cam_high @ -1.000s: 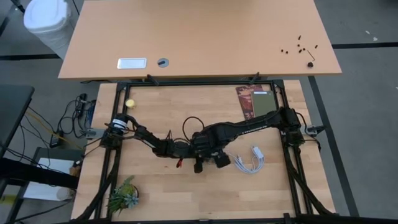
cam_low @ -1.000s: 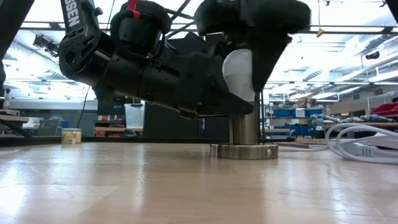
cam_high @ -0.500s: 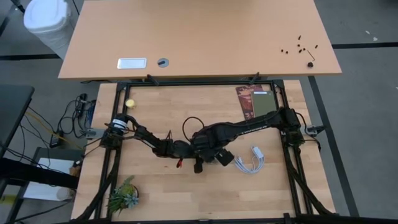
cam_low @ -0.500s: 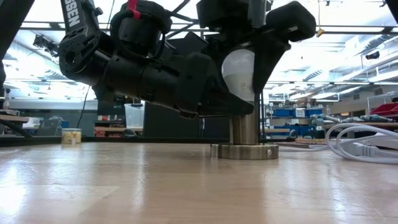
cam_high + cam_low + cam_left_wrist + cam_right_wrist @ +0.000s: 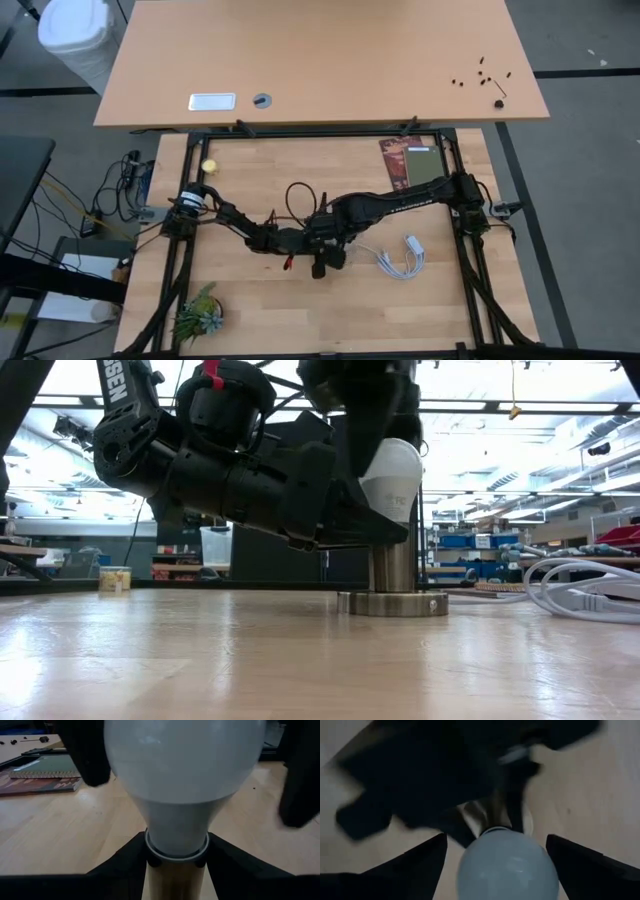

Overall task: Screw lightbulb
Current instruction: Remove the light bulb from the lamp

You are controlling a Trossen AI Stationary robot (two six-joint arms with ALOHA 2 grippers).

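Note:
The white lightbulb (image 5: pixel 393 475) stands upright in the metal socket (image 5: pixel 392 565), whose round base disc (image 5: pixel 392 603) rests flat on the wooden table. My left gripper (image 5: pixel 175 870) reaches in level and is shut on the socket's tube just under the bulb (image 5: pixel 182 775). My right gripper (image 5: pixel 500 870) hangs above the bulb, pointing down, and is open. Its fingers (image 5: pixel 85 755) stand on either side of the bulb's round head (image 5: pixel 507 865). A gap shows beside one finger (image 5: pixel 300 780). I cannot tell whether the other touches. In the high view both grippers (image 5: pixel 318 245) cover the bulb. My left gripper pinches the socket's upright tube (image 5: pixel 175 887) between its two fingers (image 5: pixel 125 865), right below the bulb's neck. The fingers come in level from the table's left and lie across the tube. The socket stands upright with its base disc on the table.
A white plug with coiled cord (image 5: pixel 405 258) lies right of the socket and shows in the low view (image 5: pixel 590 590). A booklet (image 5: pixel 410 162) lies at the far right, a small plant (image 5: pixel 198 312) at the near left, and a small yellow object (image 5: pixel 210 166) at the far left.
My right gripper has turned about its upright axis above the bulb, so its fingers have swung round the bulb's head. The bulb and socket stand where they were.

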